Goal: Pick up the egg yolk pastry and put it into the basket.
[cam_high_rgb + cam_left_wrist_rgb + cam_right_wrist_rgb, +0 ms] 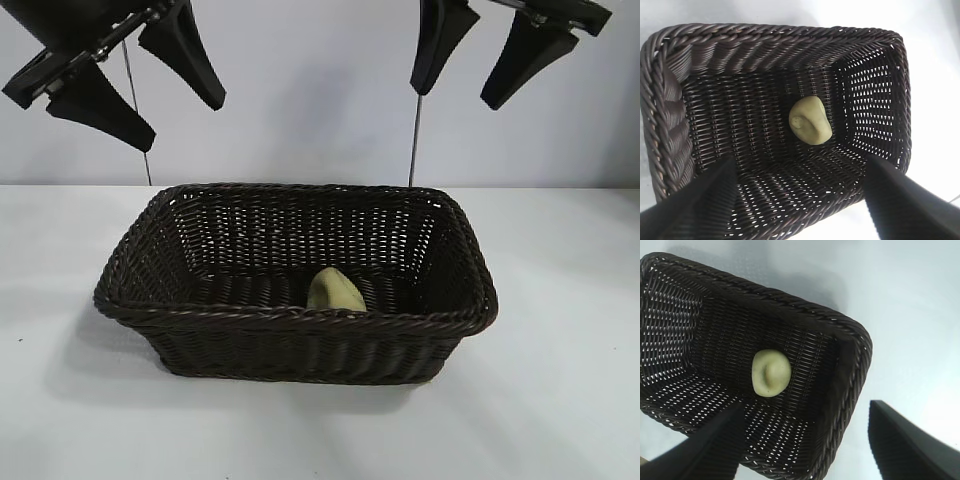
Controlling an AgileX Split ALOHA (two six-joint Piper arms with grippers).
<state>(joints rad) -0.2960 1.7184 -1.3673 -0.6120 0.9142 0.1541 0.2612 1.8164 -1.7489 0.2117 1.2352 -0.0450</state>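
Resting inside the dark wicker basket (300,330), pale dented egg yolk pastry (335,291)

A white table (560,400) is being seen across the whole lower part of the exterior view, its far edge running straight from side to side. Behind that edge a plain pale wall (310,90) is being shown, bluish grey and unmarked. Two thin dark rods (413,140) are being seen rising upright in front of the wall from the table's far edge. Soft, even light is being cast from above, and a faint shadow (90,350) is being thrown towards the table's near left corner.
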